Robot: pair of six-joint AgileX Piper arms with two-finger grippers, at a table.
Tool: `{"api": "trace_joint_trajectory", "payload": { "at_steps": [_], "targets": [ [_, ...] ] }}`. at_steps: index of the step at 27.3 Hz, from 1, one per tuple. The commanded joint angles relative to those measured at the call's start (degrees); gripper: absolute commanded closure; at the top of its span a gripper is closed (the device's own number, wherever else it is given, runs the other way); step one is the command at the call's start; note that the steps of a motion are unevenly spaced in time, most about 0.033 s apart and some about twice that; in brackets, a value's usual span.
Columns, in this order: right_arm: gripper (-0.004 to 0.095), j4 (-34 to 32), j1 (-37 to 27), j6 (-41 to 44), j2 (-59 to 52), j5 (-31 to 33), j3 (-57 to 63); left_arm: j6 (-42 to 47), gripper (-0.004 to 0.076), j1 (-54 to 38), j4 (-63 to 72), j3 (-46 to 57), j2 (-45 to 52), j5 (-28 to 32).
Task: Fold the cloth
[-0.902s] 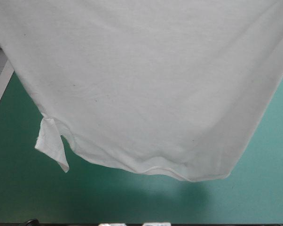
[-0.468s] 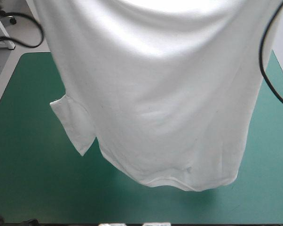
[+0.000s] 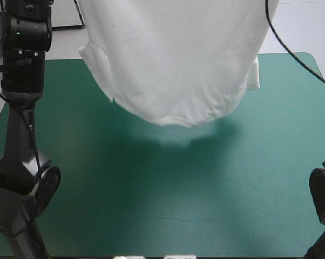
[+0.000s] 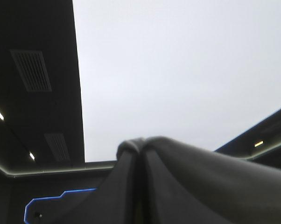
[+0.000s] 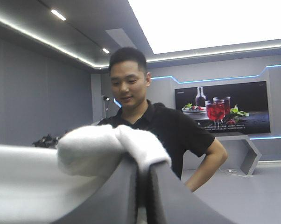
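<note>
Two-gripper hold | pinched white short-sleeved cloth T-shirt (image 3: pixel 173 59) tight between black fin-shaped fingers of left gripper (image 4: pixel 139 143) and right gripper (image 5: pixel 141 163) | held it spread high over far half of teal-green table cover (image 3: pixel 151 189), not touching

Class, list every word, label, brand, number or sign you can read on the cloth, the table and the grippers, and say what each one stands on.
There is no readable text.
The T-shirt: plain white, with no print or label showing.
The teal-green cover: no marks or lettering.
The left gripper and right gripper, each shut on the T-shirt: black fingers with no lettering.
</note>
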State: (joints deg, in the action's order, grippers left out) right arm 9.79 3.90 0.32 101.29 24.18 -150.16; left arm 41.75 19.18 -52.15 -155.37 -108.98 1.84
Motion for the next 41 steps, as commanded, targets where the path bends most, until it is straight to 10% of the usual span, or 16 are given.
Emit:
{"api": "trace_joint_trajectory", "payload": {
  "at_steps": [1,9,22,31,41],
  "targets": [
    [0.0925,5.39,-4.53,-0.74,0.1,-4.3,-5.14,5.71,0.0733,-1.79,-0.38,-5.6,0.18,2.77],
    [0.0925,6.4,-5.03,-5.4,4.02,8.16,-1.63,6.1,0.0732,-2.12,4.55,7.62,0.84,-13.65],
    [0.0925,10.29,-4.93,-12.82,0.8,30.47,32.93,-46.54,0.0733,-4.28,56.94,53.49,12.71,-23.64],
    [0.0925,9.69,-3.55,-15.63,-3.16,44.49,56.59,-48.92,0.0733,-0.19,57.34,80.53,23.84,-34.94],
    [0.0925,3.51,-0.78,-14.79,-13.84,45.39,79.23,-46.35,0.0733,1.47,57.89,106.08,39.41,-37.53]
  ]
}}
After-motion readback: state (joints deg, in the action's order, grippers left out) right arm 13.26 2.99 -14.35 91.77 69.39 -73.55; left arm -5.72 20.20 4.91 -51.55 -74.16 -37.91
